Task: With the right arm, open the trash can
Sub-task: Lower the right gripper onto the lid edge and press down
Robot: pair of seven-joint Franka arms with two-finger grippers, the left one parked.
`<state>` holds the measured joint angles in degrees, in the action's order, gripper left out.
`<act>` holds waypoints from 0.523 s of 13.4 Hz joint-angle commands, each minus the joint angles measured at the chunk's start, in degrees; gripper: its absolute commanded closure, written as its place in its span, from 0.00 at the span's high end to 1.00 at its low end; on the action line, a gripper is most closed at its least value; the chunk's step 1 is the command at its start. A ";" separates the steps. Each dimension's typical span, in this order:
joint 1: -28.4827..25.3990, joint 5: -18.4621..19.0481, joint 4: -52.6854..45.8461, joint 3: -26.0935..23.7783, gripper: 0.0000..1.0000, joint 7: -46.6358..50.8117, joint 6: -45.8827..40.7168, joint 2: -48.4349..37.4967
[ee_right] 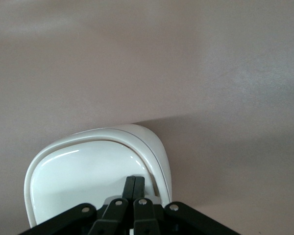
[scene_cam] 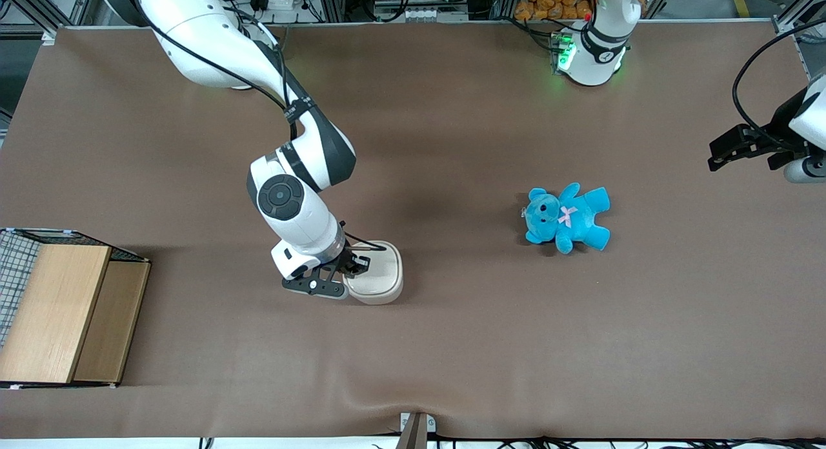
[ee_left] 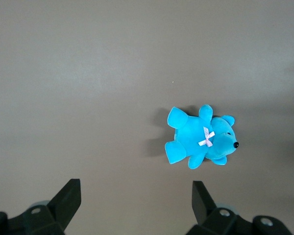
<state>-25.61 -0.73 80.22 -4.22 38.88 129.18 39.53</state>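
Observation:
The trash can [scene_cam: 381,271] is a small cream-white bin with a rounded-square top, standing on the brown table mat with its lid down. My right arm [scene_cam: 290,191] reaches down to it. Its black gripper [scene_cam: 357,266] is shut, with both fingers pressed together and nothing between them. The fingertips [ee_right: 135,181] rest on the glossy lid [ee_right: 83,181] near its edge, at the side of the can toward the working arm's end of the table. The tan inside does not show.
A blue teddy bear [scene_cam: 566,218] lies on the mat toward the parked arm's end, also in the left wrist view [ee_left: 201,139]. A wooden box with wire mesh [scene_cam: 58,310] stands at the working arm's end of the table.

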 commanded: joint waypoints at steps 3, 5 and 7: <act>-0.67 0.99 -0.94 0.53 0.00 0.58 -0.94 0.55; -0.67 0.64 -3.38 0.36 0.00 0.67 -4.97 0.37; -0.67 -0.93 -5.85 0.36 0.00 1.37 -8.50 0.37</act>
<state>-25.67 -0.97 77.46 -4.24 39.00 124.22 39.52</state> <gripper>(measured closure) 0.991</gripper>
